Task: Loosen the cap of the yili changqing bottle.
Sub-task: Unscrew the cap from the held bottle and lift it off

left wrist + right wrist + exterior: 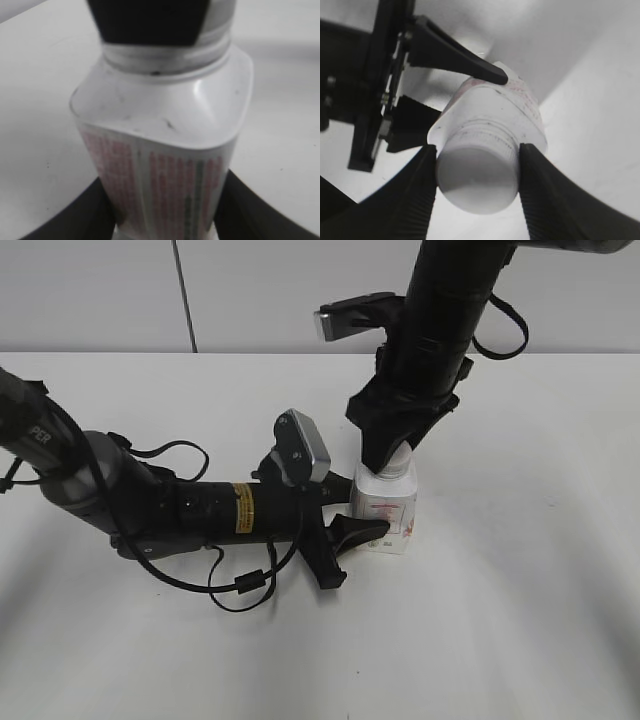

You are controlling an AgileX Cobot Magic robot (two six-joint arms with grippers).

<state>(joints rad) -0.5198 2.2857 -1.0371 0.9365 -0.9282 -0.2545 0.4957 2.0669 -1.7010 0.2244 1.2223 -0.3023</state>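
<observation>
One bottle, one cap and two grippers make up the scene on the white table (520, 620). The yili changqing bottle (386, 512) stands upright near the table's middle, long axis vertical and neck pointing up, with its single white cap (476, 182) on top. Its label shows columns of small red print and a pinkish picture on the side, too blurred in every view to read. The left gripper (362, 530) comes in level from the left, and its two dark fingers (82, 215) press against opposite sides of the lower body, so it is closed around the bottle. The right gripper (398, 455) reaches down from above; its two ribbed fingers (412, 200) sit tight against either side of the cap, closed upon it. On the left arm (150, 505) a yellow sticker carries text too small to make out, and the letters "PER" show in white on its upper section. The shoulder of the bottle bears a few dark scuff marks in the left wrist view
</observation>
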